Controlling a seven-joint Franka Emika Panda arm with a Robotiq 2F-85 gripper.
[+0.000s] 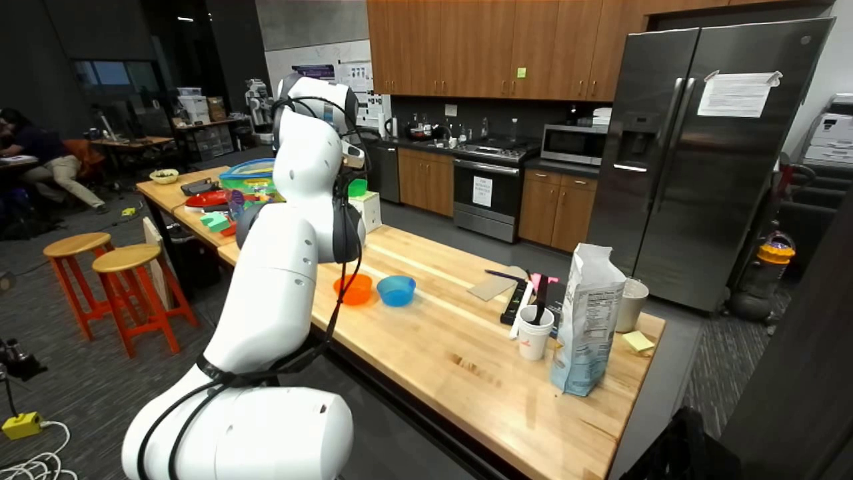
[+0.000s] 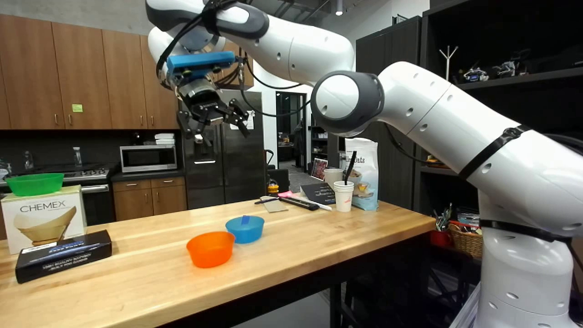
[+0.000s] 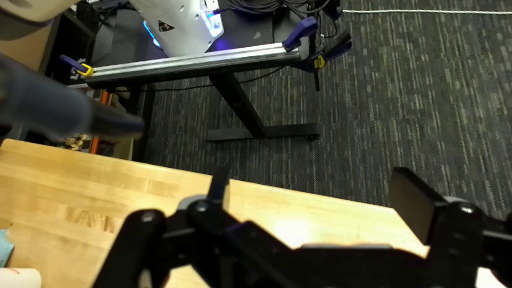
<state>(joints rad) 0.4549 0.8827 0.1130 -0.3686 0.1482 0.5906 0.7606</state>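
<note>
- Leftmost in an exterior view, you have one green bowl (image 2: 35, 184) on one Chemex box (image 2: 27, 223), by the desk's (image 2: 136, 291) far edge.
- One black box (image 2: 63, 254) lies just before it.
- One orange bowl (image 2: 210, 249) sits near the edge facing your arm's base (image 2: 524, 273).
- Your jaws stand spread, well above the desk.
- One blue bowl (image 2: 246, 231) sits just beside the orange, farther from that edge.
- One stack of white cups (image 2: 344, 198) and one oats bag (image 2: 368, 180) stand near the right edge.

Wooden cabinets (image 1: 493, 47), dark fridge (image 1: 720, 167), streaked grey carpet (image 3: 380, 120); in the gloom, perhaps a window (image 1: 110, 73).
</note>
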